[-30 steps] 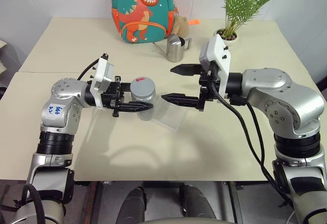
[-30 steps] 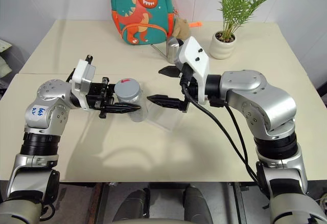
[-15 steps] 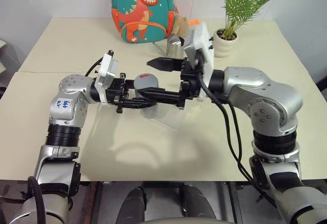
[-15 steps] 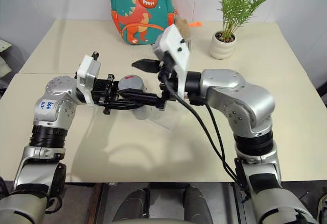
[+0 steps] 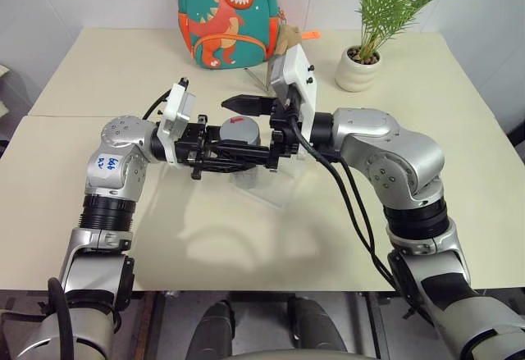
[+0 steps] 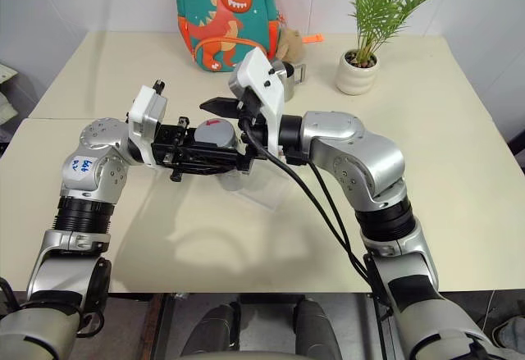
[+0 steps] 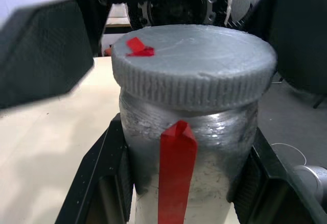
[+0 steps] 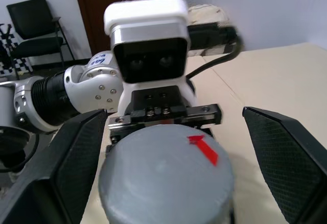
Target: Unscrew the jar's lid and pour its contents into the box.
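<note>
Head views: left hand (image 5: 220, 153) clenched on the jar (image 5: 239, 148), holding it upright in the air above the tabletop (image 5: 271, 237). Lid (image 5: 238, 130) on the jar, red mark on top. Right hand (image 5: 232, 125) spread wide, one finger on each side of the lid, not touching it. Clear box (image 5: 275, 186) lies on the tabletop just below and beside the jar, partly hidden by the arms. Behind: steel pitcher (image 6: 285, 75), dinosaur backpack (image 5: 227, 17), potted plant (image 5: 361, 63).

Left wrist view: jar (image 7: 190, 152) sits between the left fingers (image 7: 104, 183), gripped at both sides of its body. Red strip runs down the jar's side. Lid (image 7: 194, 63) fully seated, small red mark near its edge. One right finger (image 7: 43, 50) stands off beside the lid.

Right wrist view: lid (image 8: 166, 180) seen from above, red arrow mark on it. Right fingers (image 8: 76, 163) flank it with a gap at each side. Contents not visible.
</note>
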{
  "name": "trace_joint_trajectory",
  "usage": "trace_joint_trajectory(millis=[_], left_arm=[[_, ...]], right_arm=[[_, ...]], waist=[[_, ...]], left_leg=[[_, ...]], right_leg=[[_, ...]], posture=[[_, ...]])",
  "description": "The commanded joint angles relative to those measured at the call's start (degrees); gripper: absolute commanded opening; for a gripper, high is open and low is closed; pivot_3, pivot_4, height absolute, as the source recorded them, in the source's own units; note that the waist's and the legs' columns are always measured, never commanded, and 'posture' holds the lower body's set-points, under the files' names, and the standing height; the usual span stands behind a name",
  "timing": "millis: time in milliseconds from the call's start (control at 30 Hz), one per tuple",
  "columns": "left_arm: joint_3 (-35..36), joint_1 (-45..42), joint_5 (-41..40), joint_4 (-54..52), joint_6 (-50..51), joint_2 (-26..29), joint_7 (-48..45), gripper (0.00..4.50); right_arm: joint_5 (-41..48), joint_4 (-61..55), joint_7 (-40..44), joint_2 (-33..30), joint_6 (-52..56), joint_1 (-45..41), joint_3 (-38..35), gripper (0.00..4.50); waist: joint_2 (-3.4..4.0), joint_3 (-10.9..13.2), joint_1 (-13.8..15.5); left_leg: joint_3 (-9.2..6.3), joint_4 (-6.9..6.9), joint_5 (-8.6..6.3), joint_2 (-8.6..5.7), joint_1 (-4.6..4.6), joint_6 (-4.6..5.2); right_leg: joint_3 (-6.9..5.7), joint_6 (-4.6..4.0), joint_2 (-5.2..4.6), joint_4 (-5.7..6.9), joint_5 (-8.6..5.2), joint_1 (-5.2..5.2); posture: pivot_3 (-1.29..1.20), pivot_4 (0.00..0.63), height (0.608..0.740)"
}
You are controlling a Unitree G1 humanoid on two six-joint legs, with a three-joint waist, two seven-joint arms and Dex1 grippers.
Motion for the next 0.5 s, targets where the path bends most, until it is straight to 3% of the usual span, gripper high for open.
trace_joint_trajectory(millis=[33,500], left_arm=[[0.5,-0.5,-0.3,-1.1,-0.6,0.0,-0.3,1.98],[0.7,0.5,-0.8,-2.7,-0.2,0.1,0.0,1.98]], right_arm=[[-0.6,-0.6,0.5,0.6,-1.9,-1.8,-0.3,4.46],[-2.2,-1.0,0.4,-2.6,-1.4,-1.3,-2.6,4.46]], waist=[[0.0,0.0,0.0],[0.0,0.0,0.0]], left_leg=[[0.0,0.0,0.0,0.0,0.0,0.0],[0.0,0.01,0.0,0.0,0.0,0.0]], right_leg=[[0.0,0.0,0.0,0.0,0.0,0.0],[0.0,0.0,0.0,-0.04,0.0,0.0]], posture=[[0.0,0.15,0.74],[0.0,0.15,0.74]])
